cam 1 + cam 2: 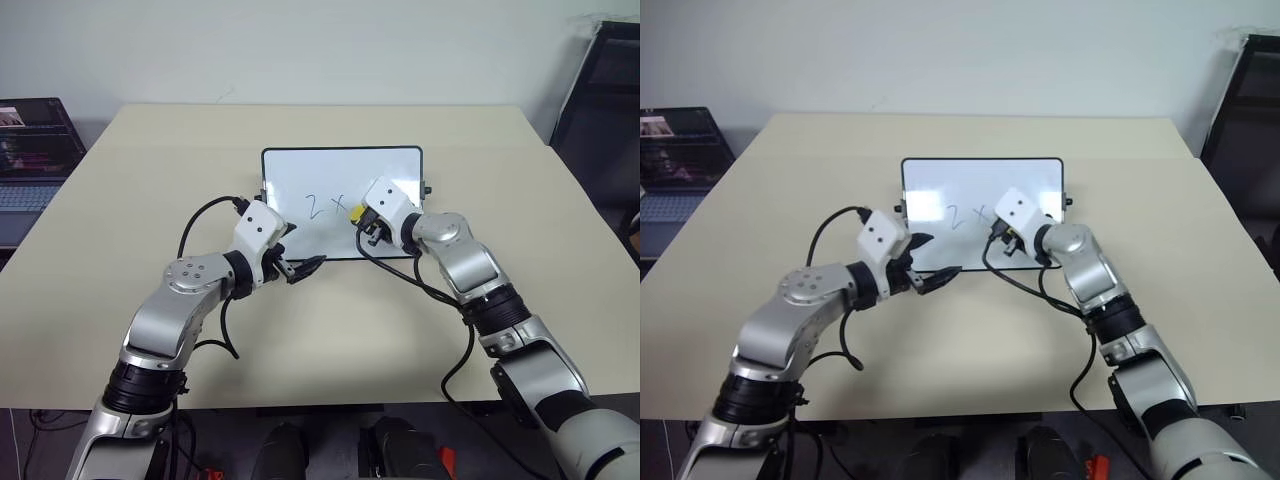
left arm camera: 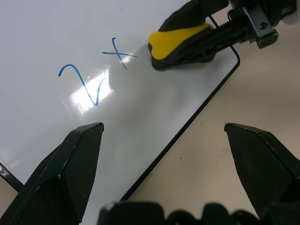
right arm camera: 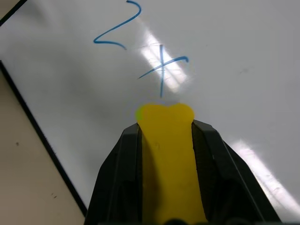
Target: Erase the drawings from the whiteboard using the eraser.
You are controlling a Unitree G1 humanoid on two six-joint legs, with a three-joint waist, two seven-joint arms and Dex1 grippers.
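Yellow eraser (image 3: 166,154) clamped in my right gripper (image 3: 165,123) (left gripper (image 2: 164,129) gapes idle); "x" (image 3: 161,68) at twelve o'clock — tilted, I'd smear.

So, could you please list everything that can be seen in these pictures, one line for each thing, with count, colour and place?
table: one, beige, under everything.
whiteboard: one, white with a thin black frame, propped up at a tilt on the middle of the table.
drawings: two blue marks, a "2" and an "x", near the middle of the whiteboard.
eraser: one, yellow, on the whiteboard just beside the "x", clamped in the right gripper.
laptop: one, dark, beyond the table's left edge.
black stand: one, beyond the table's far right corner.
left gripper: one, black fingers, open, over the whiteboard's near edge.
right gripper: one, black fingers, shut on the eraser.
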